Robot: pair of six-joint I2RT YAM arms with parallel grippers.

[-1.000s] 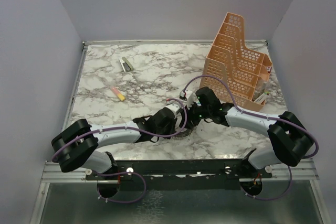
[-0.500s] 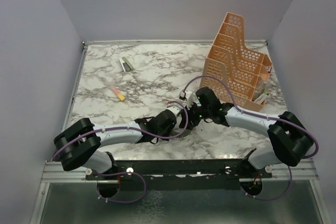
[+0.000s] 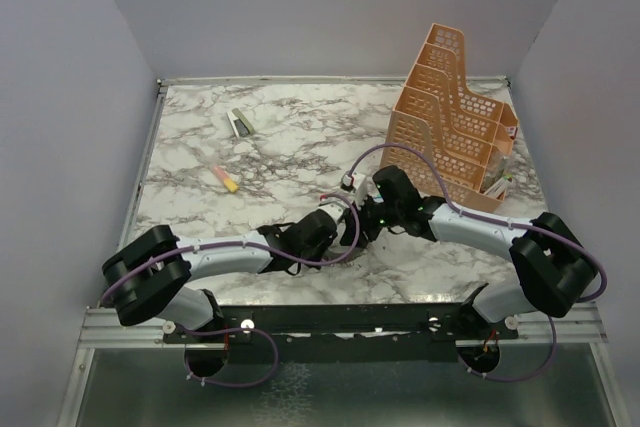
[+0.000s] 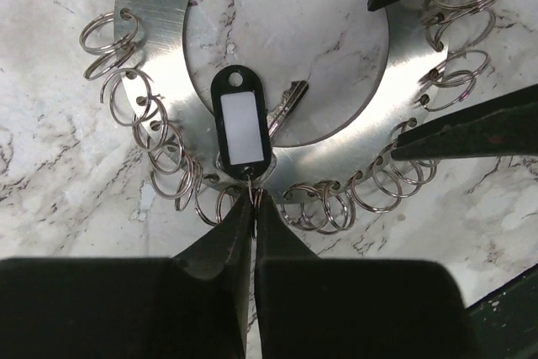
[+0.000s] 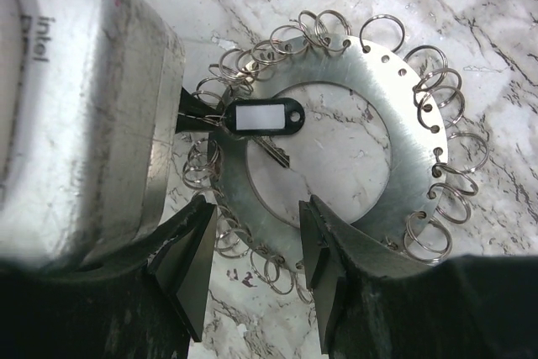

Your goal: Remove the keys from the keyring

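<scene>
The keyring (image 4: 160, 48) is a wide flat steel ring lying on the marble, its rim hung with several small wire split rings (image 4: 126, 94). One small silver key (image 4: 284, 108) and a black tag (image 4: 241, 124) with a white label lie over its band, both hanging from one split ring. My left gripper (image 4: 254, 199) is shut on that split ring at the keyring's outer edge. My right gripper (image 5: 256, 245) stands open astride the band (image 5: 403, 166), one finger over the hole, the other outside the rim. The key (image 5: 273, 153) shows there too. From above, both wrists hide the keyring.
An orange tiered file rack (image 3: 455, 117) stands at the back right, close behind the right arm. A pink-and-yellow marker (image 3: 225, 178) and a small dark object (image 3: 239, 122) lie at the back left. The table's front edge is just in front of the keyring.
The left gripper has slid a little to the right and closed on the split ring that carries the tag and key. The right arm has not moved.
</scene>
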